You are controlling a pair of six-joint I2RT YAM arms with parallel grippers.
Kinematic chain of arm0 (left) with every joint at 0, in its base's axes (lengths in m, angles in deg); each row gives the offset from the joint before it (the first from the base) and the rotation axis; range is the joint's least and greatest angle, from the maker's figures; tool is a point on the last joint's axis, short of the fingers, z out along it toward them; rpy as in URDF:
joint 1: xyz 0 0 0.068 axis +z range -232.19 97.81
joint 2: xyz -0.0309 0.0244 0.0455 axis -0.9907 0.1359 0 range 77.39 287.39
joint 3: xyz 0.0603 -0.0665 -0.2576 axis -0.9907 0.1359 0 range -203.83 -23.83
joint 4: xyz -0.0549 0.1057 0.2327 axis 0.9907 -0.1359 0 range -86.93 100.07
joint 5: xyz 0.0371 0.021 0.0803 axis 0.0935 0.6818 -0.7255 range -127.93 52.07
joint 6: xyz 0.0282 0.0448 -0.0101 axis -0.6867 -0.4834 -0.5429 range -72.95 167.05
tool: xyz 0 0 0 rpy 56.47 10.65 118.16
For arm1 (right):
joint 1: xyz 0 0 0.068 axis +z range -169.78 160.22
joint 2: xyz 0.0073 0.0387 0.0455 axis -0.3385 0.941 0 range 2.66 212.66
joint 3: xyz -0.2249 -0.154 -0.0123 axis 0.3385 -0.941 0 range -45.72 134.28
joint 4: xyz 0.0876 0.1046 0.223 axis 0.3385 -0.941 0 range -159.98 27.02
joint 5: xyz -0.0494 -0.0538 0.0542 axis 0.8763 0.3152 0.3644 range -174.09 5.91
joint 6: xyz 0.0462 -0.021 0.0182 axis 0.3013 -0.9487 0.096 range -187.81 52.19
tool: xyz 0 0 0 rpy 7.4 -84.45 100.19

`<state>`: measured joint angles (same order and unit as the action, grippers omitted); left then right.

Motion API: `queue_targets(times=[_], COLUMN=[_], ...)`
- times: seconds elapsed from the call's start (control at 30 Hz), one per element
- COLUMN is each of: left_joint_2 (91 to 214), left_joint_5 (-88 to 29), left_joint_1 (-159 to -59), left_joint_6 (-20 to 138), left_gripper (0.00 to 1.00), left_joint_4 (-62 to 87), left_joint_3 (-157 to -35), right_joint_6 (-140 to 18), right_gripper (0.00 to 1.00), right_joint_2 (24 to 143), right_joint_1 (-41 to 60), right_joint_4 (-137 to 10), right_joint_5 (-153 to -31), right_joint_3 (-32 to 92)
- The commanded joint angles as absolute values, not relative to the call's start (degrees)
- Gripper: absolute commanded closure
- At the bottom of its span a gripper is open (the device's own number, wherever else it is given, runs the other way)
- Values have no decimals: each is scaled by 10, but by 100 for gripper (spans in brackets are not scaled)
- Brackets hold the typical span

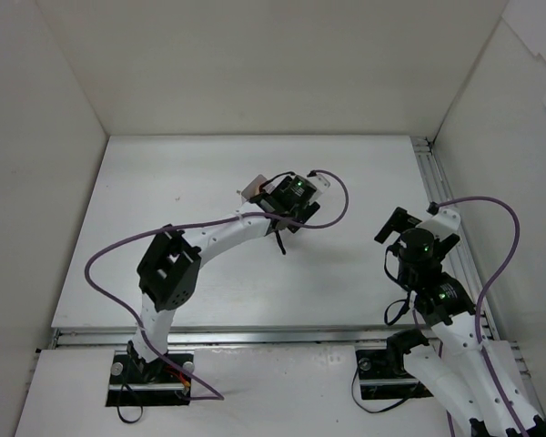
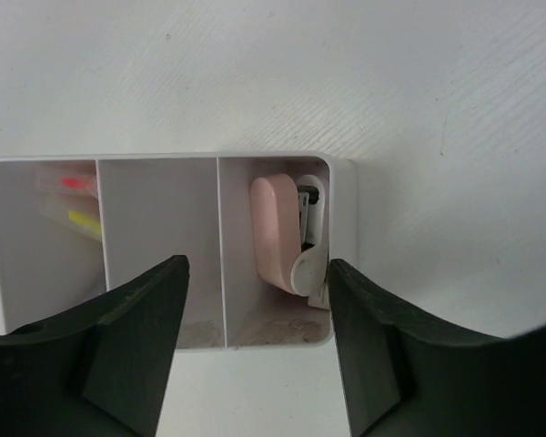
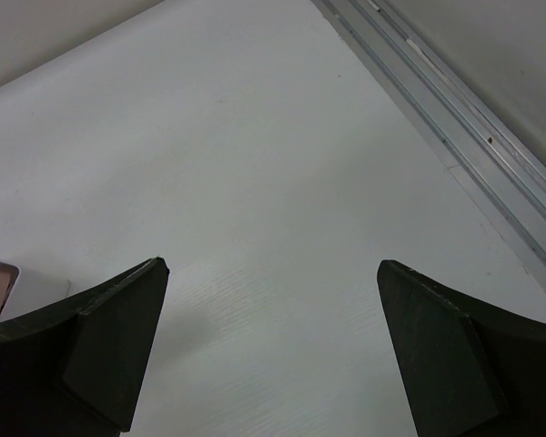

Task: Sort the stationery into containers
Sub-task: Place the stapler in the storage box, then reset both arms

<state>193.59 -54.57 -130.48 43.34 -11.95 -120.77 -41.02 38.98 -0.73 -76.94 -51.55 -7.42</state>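
Box (image 2: 164,160) sits right under the left gripper (image 2: 257,267), jaws apart and empty, seemingly so drops land inside, with pens (image 2: 77,205) in its left cell and a pink stapler (image 2: 273,228) in its right, sorted by kind; the right gripper (image 3: 271,264) hangs wide open, empty, aside.

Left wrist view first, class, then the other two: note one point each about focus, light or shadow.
Left wrist: the left claw looms dark and soft-edged up close, the box beyond it is sharper, its pens pale, blurred streaks. Right wrist: the open right claw frames an evenly lit table with only a faint soft shadow. Top external: flat, diffuse light, no glare.
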Motion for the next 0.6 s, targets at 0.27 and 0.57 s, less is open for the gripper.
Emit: queue_targets(times=[0.27, 0.57], left_joint_2=[1589, 1299], left_joint_5=[-559, -774], left_joint_1=[-1304, -1275], left_joint_6=[568, 855], left_gripper=[0, 0], left_joint_4=[-67, -230], left_joint_3=[-1054, -826], right_joint_6=[-433, -407], right_gripper=[2, 2], right_joint_2=[420, 384], right_joint_1=[-12, -8], right_joint_4=[-736, -738], right_joint_5=[-554, -538], right_joint_3=[-48, -69])
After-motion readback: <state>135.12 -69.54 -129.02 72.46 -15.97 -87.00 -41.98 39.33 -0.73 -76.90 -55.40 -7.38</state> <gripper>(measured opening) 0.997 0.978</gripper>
